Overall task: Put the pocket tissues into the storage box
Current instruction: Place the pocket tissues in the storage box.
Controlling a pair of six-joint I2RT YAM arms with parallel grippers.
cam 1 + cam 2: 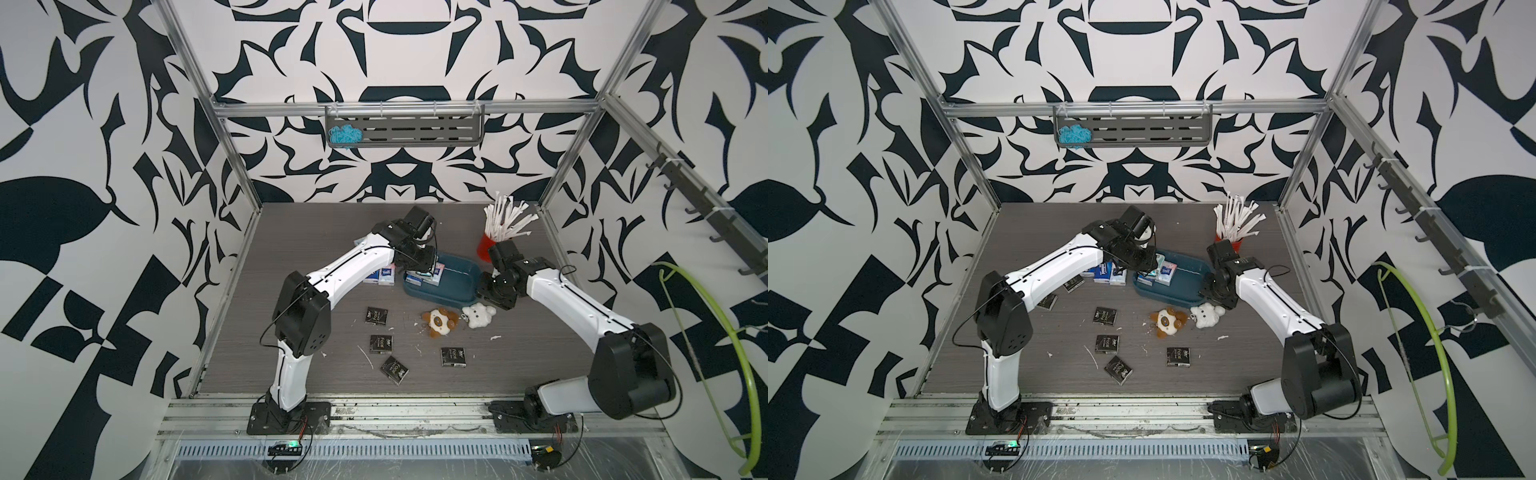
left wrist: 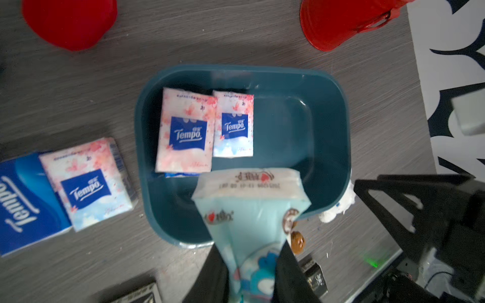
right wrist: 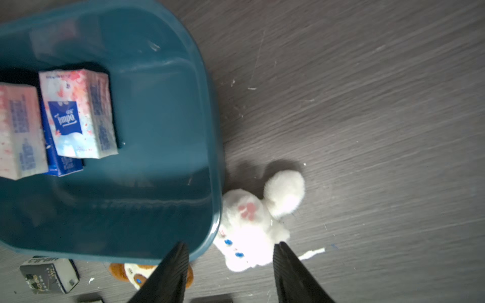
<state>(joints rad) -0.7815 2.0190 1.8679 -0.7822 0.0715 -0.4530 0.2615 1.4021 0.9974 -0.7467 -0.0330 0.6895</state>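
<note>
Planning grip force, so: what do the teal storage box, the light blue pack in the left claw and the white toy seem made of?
The storage box: probably hard plastic; smooth, glossy, reflections on its floor. The light blue pack: thin printed film over soft tissue, seemingly; it narrows where gripped. The white plush toy: fluffy pile fabric, matte, fuzzy outline.
</note>
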